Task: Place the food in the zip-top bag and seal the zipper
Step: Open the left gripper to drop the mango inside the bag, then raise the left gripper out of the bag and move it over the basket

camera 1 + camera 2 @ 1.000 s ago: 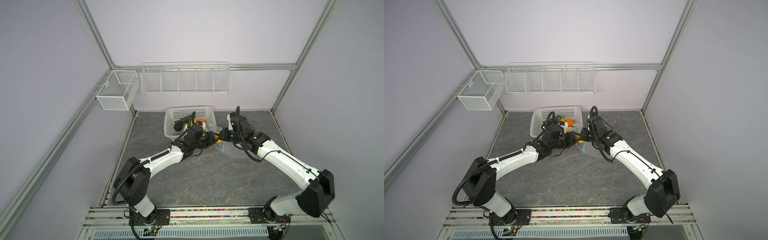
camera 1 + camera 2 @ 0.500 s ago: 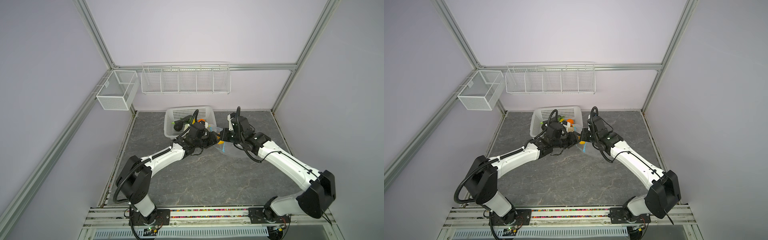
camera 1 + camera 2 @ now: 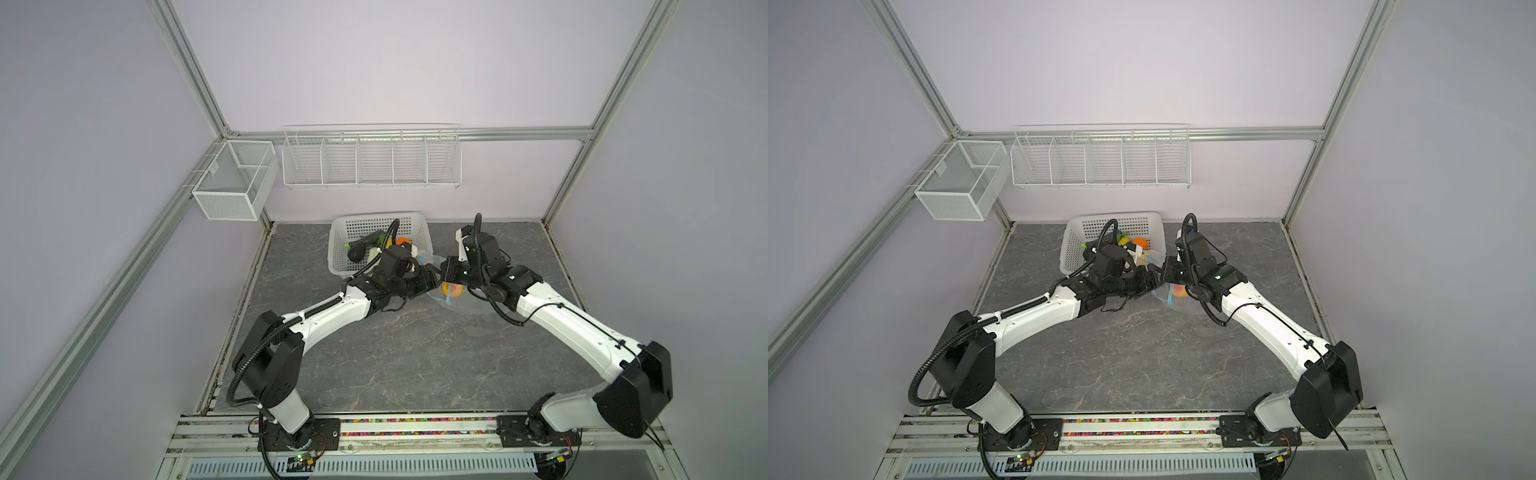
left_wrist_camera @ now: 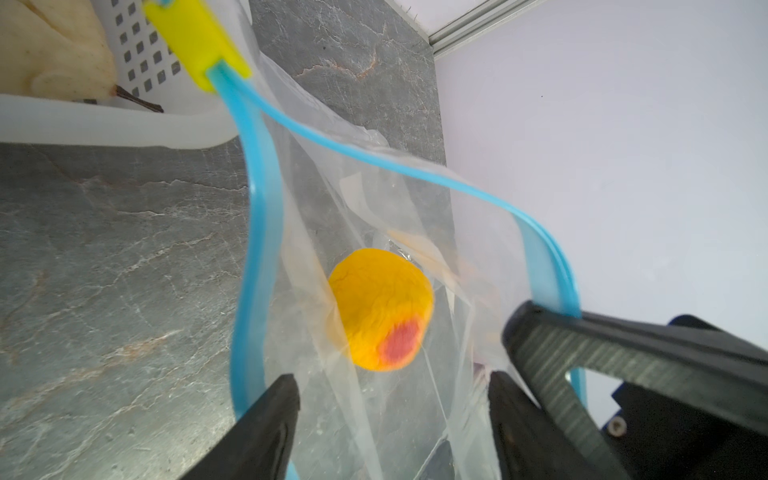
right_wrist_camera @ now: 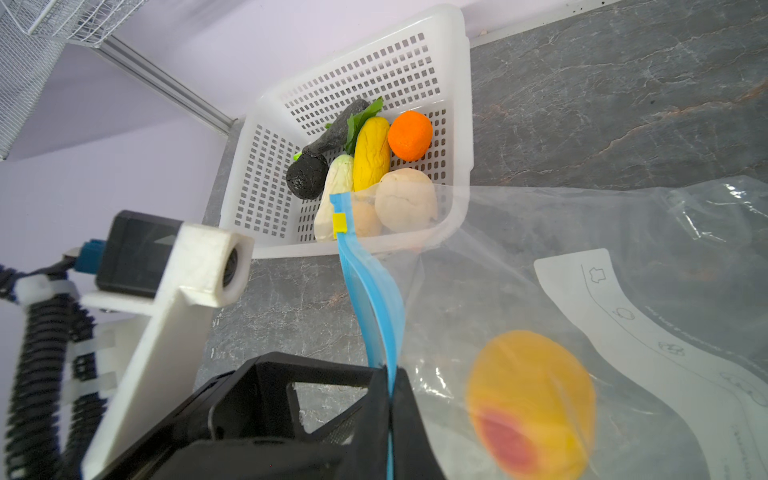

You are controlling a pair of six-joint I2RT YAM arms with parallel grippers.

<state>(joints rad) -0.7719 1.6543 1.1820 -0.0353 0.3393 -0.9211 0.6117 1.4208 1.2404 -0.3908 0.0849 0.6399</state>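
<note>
Mid-surface, the left tool point(image 4: 392, 384) is gaping wide at the mouth of the zip-top bag point(image 5: 582, 232) — a yellow-red fruit point(image 5: 532, 403) is showing inside, blurred. Beside it the right tool point(image 5: 390, 374) is clamping the zipper point(image 5: 374, 299). Farther back, more food point(image 5: 370, 153) is sitting in the white basket point(image 5: 457, 124) — the left arm point(image 3: 332, 311) is hiding part in both top views.

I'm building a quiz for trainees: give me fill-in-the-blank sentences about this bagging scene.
The right gripper is shut on the blue ____.
The yellow-orange fruit with a red spot lies inside the clear ____.
The round orange fruit sits in the white ____.
The slider tab is coloured ____.
Missing: zipper, bag, basket, yellow.
</note>
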